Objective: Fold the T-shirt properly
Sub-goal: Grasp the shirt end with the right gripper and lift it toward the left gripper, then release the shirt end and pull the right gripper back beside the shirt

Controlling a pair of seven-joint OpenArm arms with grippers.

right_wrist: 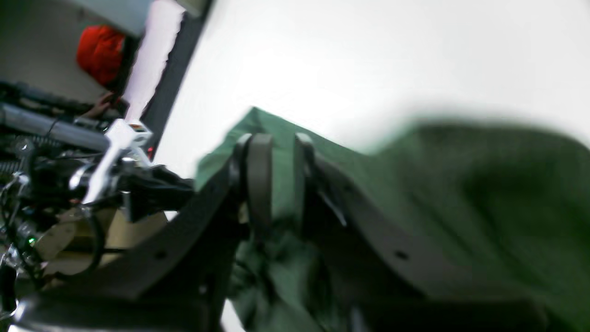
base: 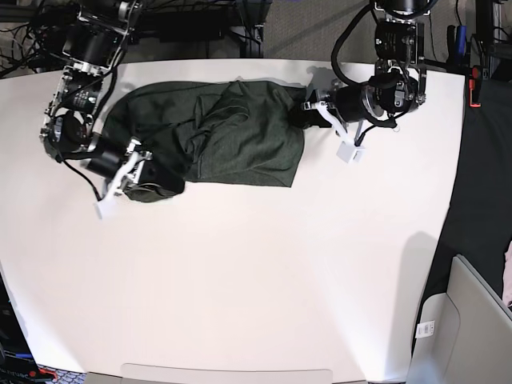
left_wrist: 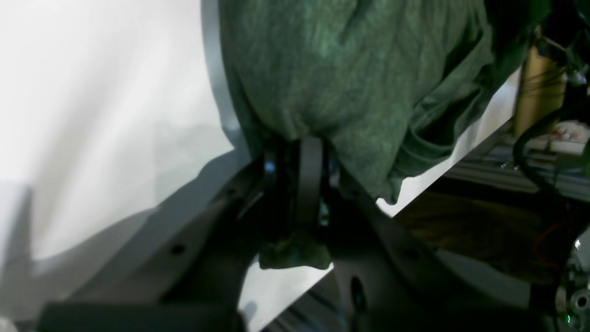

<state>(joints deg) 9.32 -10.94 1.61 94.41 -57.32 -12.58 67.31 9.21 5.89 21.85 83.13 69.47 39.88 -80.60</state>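
The T-shirt (base: 240,136), dark olive-green and rumpled, lies across the far half of the white table (base: 256,280). My left gripper (base: 308,108) is at the shirt's right end in the base view. In the left wrist view it (left_wrist: 295,184) is shut on a bunched fold of the T-shirt (left_wrist: 332,69), with a tuft of cloth poking out behind the fingers. My right gripper (base: 146,172) is at the shirt's lower left corner. In the right wrist view it (right_wrist: 282,180) is shut on the T-shirt (right_wrist: 461,193), with green fabric pinched between the dark fingers (right_wrist: 260,175).
The table's far edge (left_wrist: 461,147) runs close behind the left gripper, with cables and frame parts beyond it. A red object (right_wrist: 99,50) sits off the table past the right gripper. A grey seat or bin (base: 472,320) stands at the lower right.
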